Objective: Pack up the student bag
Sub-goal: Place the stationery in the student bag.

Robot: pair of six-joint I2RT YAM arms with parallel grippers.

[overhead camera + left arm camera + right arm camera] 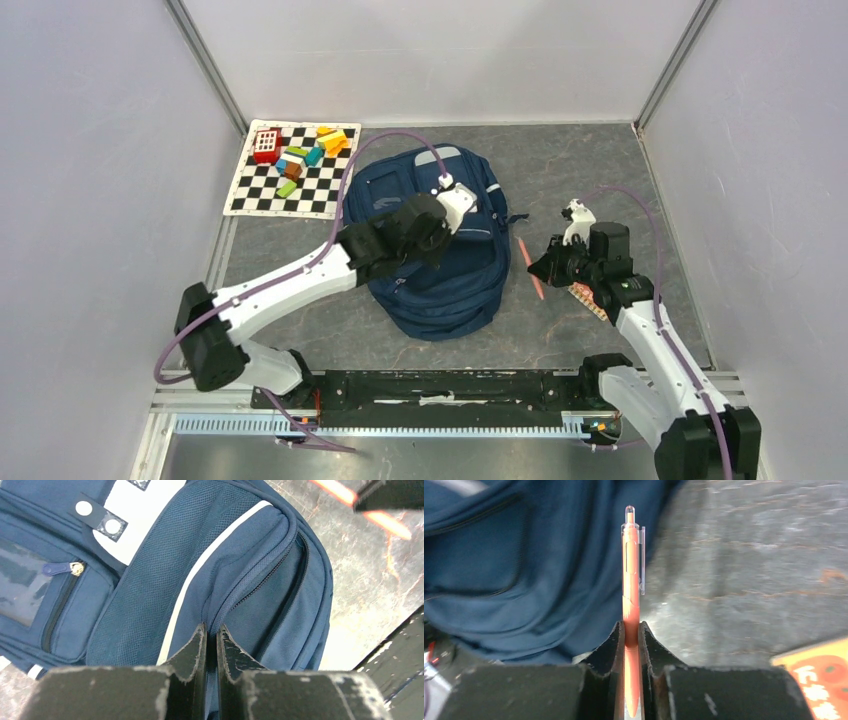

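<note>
The student bag [440, 270], navy blue with pale stripes, lies flat in the middle of the table. My left gripper [432, 243] reaches over its centre. In the left wrist view this gripper [211, 630] is shut on a ridge of the bag's fabric [240, 570], where a zip line runs into the fingertips. My right gripper [545, 268] is just right of the bag, shut on an orange pen [528, 262]. In the right wrist view the pen [630, 570] sticks straight out past the gripper [631, 627], clip end forward, beside the bag [524, 570].
A checkered mat [250, 195] with several coloured blocks and a red toy [266, 145] lies at the back left. An orange printed card [588, 300] lies under the right wrist, also low right in its view [819, 675]. White walls close three sides.
</note>
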